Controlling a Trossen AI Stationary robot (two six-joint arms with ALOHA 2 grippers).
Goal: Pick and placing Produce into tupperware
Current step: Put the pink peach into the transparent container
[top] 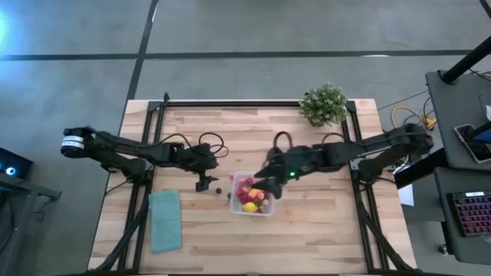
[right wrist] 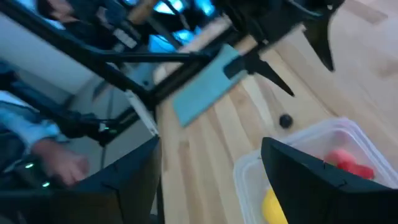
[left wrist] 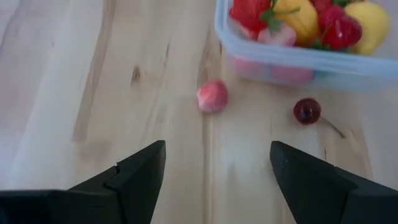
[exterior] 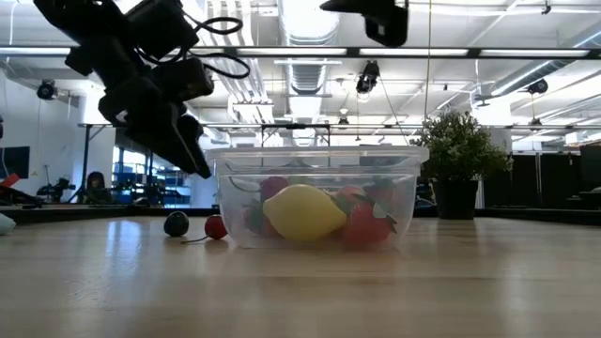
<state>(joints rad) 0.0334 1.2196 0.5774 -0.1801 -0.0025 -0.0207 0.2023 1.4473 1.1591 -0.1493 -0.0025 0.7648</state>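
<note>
While the right gripper (top: 265, 186) hangs open over the tupperware (top: 268, 208), the left gripper (left wrist: 214, 171) — open too — hovers near a pink berry (left wrist: 212, 96).

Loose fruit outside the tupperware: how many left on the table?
2. A pink berry and a dark red cherry lie on the wood beside the tupperware, ahead of the open left gripper. Others may be hidden behind it.

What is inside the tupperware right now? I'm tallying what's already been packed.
The tupperware holds a yellow lemon, red strawberries and more red and pink fruit. Pieces beneath and behind these are covered, so no exact count. A pink berry and a cherry lie outside.
</note>
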